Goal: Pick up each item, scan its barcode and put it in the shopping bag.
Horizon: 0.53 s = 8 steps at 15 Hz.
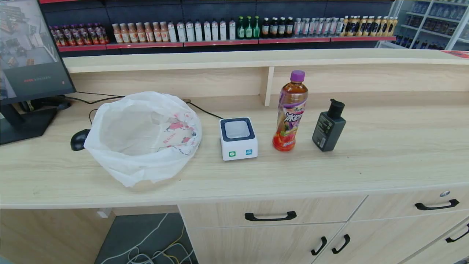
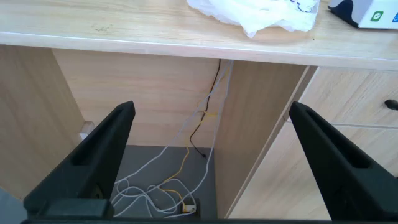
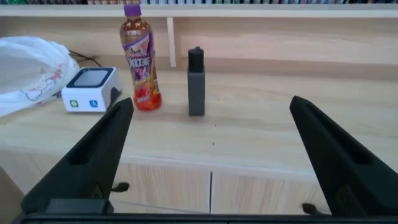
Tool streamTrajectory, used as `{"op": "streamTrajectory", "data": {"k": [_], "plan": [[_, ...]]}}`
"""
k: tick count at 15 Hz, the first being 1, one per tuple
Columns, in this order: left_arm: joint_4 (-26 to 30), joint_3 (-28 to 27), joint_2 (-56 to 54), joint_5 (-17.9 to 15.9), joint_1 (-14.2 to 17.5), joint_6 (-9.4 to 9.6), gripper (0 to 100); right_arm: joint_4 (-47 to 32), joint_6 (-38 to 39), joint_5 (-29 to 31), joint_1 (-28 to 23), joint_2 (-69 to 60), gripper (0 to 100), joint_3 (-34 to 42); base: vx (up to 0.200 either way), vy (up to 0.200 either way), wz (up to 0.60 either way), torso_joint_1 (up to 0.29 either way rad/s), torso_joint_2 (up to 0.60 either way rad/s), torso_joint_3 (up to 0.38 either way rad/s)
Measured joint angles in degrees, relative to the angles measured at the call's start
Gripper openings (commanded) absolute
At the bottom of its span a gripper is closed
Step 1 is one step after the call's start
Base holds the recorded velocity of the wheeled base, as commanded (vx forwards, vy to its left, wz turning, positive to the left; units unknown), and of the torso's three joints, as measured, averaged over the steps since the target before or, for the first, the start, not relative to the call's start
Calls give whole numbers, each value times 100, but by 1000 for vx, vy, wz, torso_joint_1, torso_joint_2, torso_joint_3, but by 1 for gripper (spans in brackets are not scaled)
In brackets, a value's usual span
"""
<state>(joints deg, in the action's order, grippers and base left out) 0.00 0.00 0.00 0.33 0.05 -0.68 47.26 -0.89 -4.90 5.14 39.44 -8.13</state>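
Left gripper (image 2: 211, 109) wide open, a little above counter (image 1: 329, 165) height. Right gripper (image 3: 211, 102) spread open too, empty, facing across the counter top. On top, l to r: bag (image 1: 143, 135), scanner (image 1: 238, 138), drink bottle (image 1: 290, 112), pump bottle (image 1: 329, 126), both upright & apart. Drink shelves (image 1: 220, 31) behind.

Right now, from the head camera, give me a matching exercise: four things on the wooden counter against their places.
1 white plastic shopping bag
2 white cube scanner
3 amber drink bottle with purple cap
4 dark pump bottle

A farthest to the robot's right
B between scanner and pump bottle
C beside the black mouse
D between bag and drink bottle

Pairs: 1-C, 2-D, 3-B, 4-A
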Motion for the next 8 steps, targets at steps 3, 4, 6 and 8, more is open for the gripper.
{"op": "streamTrajectory", "data": {"k": [3,4,6,8], "plan": [[0,0,2,-1,5,0,100,2004,35,0,96,1334,100,166,0,0,0,0,0,0],[0,0,0,0,2,2,100,2661,43,0,141,1816,100,185,0,0,0,0,0,0],[0,0,2,0,2,0,100,3717,40,0,202,2662,100,194,0,0,0,0,0,0],[0,0,2,-1,2,0,100,4216,11,0,243,3361,100,128,0,0,0,0,0,0]]}}
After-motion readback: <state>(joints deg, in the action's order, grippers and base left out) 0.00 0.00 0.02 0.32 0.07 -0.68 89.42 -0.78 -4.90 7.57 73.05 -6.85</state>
